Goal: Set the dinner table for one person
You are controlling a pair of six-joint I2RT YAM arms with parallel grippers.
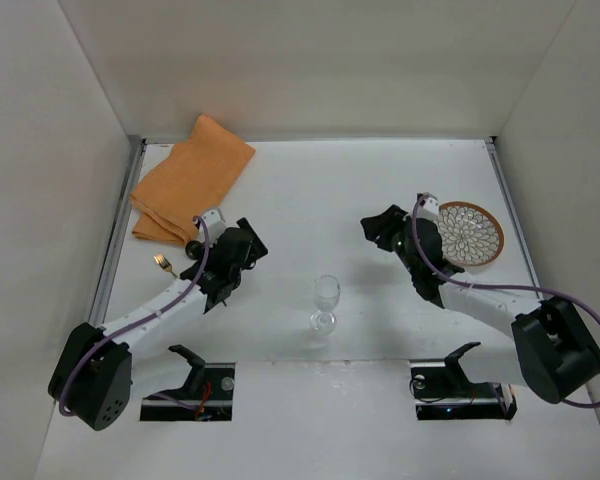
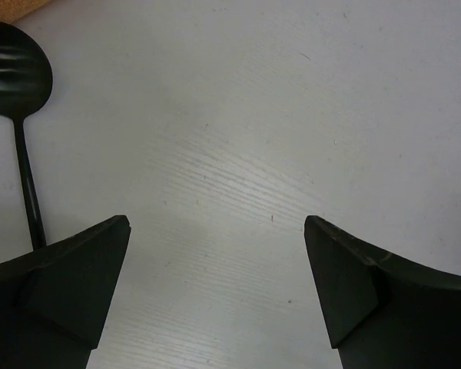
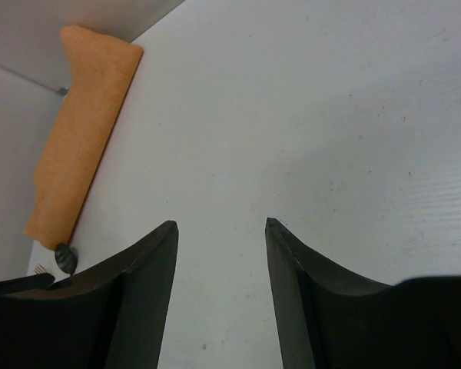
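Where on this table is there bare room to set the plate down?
The widest bare stretch of the table lies between the cloth and the plate, beyond the glass. The left side is crowded: the spoon and fork lie close by the cloth.

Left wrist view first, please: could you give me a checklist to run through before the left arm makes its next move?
1. Left gripper open, nothing held: ok.
2. Spoon lined up between the left fingers: not ok; it lies off to the left side.
3. Right gripper open, nothing held: ok.
4. Glass upright, apart from both arms: ok.
5. Plate fully in view: not ok; the right arm covers part of its rim.
6. Fork free of the spoon: cannot tell; too small.
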